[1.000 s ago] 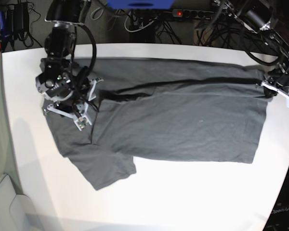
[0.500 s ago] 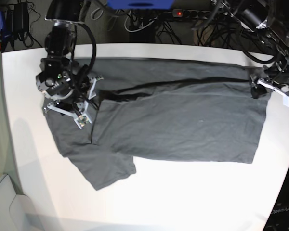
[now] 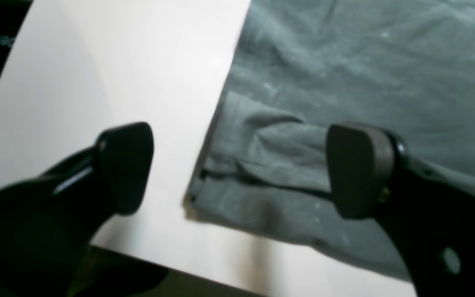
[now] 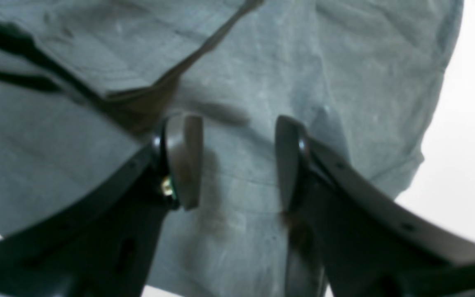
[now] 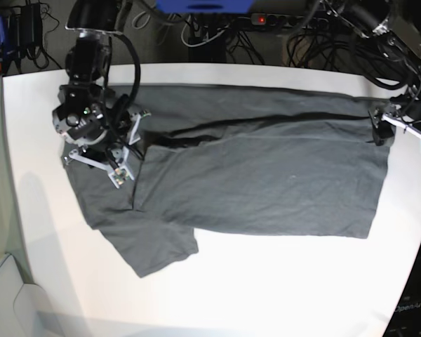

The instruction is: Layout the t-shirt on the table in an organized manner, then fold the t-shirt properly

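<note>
The dark grey t-shirt lies spread lengthwise across the white table, with a long fold running along its far half and one sleeve sticking out toward the front left. My left gripper hovers at the shirt's right end. In the left wrist view it stands wide open, one finger over bare table and the other over cloth, with the folded hem corner lying free below. My right gripper is over the collar end. Its fingers stand apart above the cloth, gripping nothing.
Cables and a power strip hang behind the table's far edge. The table's curved right edge runs close to the shirt's hem. A pale bin corner sits off the front left.
My left gripper has opened, let go of the shirt's hem corner and drawn slightly up and away from it. The right arm has barely moved.
</note>
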Controlling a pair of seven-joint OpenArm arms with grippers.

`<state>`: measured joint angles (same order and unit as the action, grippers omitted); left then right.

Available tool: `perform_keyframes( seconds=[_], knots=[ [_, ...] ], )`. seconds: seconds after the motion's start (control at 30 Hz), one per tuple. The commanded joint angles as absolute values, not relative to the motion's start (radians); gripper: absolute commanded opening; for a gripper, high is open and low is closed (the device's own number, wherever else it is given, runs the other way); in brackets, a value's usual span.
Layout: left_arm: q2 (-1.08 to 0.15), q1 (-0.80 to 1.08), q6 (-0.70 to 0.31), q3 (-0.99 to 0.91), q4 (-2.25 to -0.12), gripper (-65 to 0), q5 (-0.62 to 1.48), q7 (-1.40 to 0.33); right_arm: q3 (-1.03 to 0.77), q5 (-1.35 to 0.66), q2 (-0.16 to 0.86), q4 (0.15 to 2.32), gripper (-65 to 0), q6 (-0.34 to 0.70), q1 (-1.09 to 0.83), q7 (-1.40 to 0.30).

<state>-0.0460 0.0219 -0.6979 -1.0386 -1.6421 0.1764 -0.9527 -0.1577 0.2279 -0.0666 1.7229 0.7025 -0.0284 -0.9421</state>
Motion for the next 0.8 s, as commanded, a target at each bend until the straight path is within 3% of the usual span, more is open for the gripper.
perform_keyframes(
  seconds=[0.0, 0.37, 0.7, 0.73, 0.77],
  knots=[
    [-0.059, 0.025, -0.698, -1.035, -1.67, 0.0, 0.193, -0.932, -0.157, 0.219, -0.064, 1.739, -35.3, 0.698, -0.015, -0.926],
    [-0.065, 0.179, -0.698, -0.786, -1.67, 0.0, 0.18, -0.845, -0.157, 0.219, -0.064, 1.739, -35.3, 0.698, -0.015, -0.926],
    [-0.065, 0.197, -0.698, -0.707, -1.672, 0.0, 0.183, -0.826, -0.157, 0.219, -0.062, 1.739, -35.3, 0.698, -0.015, -0.926],
    [-0.065, 0.197, -0.698, -0.69, -1.672, -1.3, 0.183, -0.828, -0.157, 0.219, -0.062, 1.739, -35.3, 0.698, -0.015, -0.926],
    [-0.065, 0.197, -0.698, -0.673, -1.673, -10.1, 0.183, -0.832, -0.157, 0.219, -0.062, 1.739, -35.3, 0.698, -0.015, -0.926]
  ],
)
